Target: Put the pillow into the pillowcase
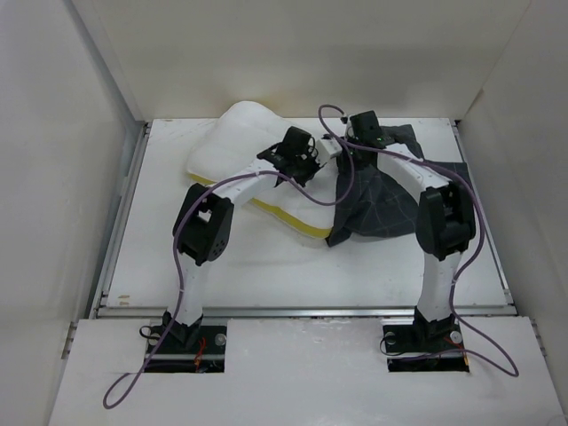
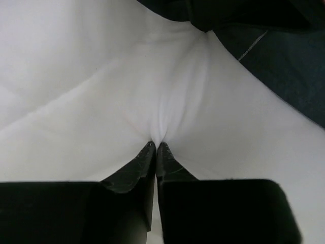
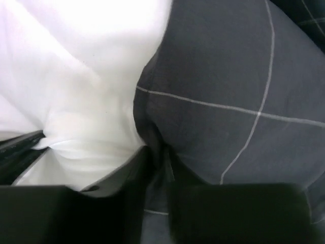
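Note:
The white pillow [image 1: 240,142] with a yellow edge band [image 1: 288,219] lies at the back middle of the table. The dark check pillowcase [image 1: 382,200] lies to its right, its left edge over the pillow's right end. My left gripper [image 1: 312,153] is shut, pinching a fold of the pillow's white cloth [image 2: 157,122]; pillowcase fabric [image 2: 284,66] shows at the upper right there. My right gripper [image 1: 358,133] is shut on the pillowcase's edge [image 3: 218,86], right beside the pillow [image 3: 86,76].
White walls enclose the table on the left, back and right. A metal rail [image 1: 302,311] runs along the near edge. Purple cables [image 1: 342,182] loop off both arms above the fabric.

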`<state>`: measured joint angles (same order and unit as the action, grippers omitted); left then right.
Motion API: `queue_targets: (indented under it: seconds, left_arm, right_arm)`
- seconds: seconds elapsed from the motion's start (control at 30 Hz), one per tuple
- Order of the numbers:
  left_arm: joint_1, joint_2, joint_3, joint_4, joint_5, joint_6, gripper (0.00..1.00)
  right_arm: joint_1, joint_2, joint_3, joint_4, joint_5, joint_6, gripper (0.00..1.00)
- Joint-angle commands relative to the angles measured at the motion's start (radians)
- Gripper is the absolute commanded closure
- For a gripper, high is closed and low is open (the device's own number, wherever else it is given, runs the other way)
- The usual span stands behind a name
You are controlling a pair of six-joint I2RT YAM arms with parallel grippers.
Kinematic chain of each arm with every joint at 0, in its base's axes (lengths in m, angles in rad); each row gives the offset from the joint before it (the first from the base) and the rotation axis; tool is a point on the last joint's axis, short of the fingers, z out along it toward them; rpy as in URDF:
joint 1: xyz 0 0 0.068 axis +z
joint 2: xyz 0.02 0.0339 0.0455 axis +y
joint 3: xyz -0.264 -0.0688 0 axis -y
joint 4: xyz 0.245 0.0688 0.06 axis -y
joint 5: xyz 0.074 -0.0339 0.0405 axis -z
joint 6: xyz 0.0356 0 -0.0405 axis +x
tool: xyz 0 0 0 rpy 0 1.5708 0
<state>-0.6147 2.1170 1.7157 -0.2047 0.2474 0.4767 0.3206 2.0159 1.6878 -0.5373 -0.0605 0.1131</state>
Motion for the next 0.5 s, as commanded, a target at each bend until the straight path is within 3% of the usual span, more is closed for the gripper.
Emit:
queue_targets:
  seconds: [0.0, 0.07, 0.1, 0.33, 0.47]
  left_arm:
    - [-0.002, 0.035, 0.027, 0.002, 0.044, -0.076, 1.00]
    - [-0.002, 0.011, 0.004, 0.036, 0.070, -0.125, 1.00]
    - [-0.002, -0.006, -0.007, 0.088, 0.079, -0.150, 1.00]
    - [-0.002, -0.202, -0.120, 0.263, 0.004, -0.311, 1.00]
    - [-0.025, -0.233, -0.120, 0.275, -0.144, -0.372, 1.00]
  right_arm:
    - [-0.006, 0.026, 0.036, 0.054, -0.015, 0.011, 0.87]
    - [-0.006, 0.026, 0.036, 0.063, -0.065, -0.004, 0.99]
    - [-0.006, 0.014, 0.036, 0.072, -0.112, -0.004, 1.00]
    - [0.047, -0.086, 0.148, 0.068, -0.355, -0.082, 1.00]
    - [0.116, -0.054, 0.275, -0.056, -0.508, -0.156, 1.00]
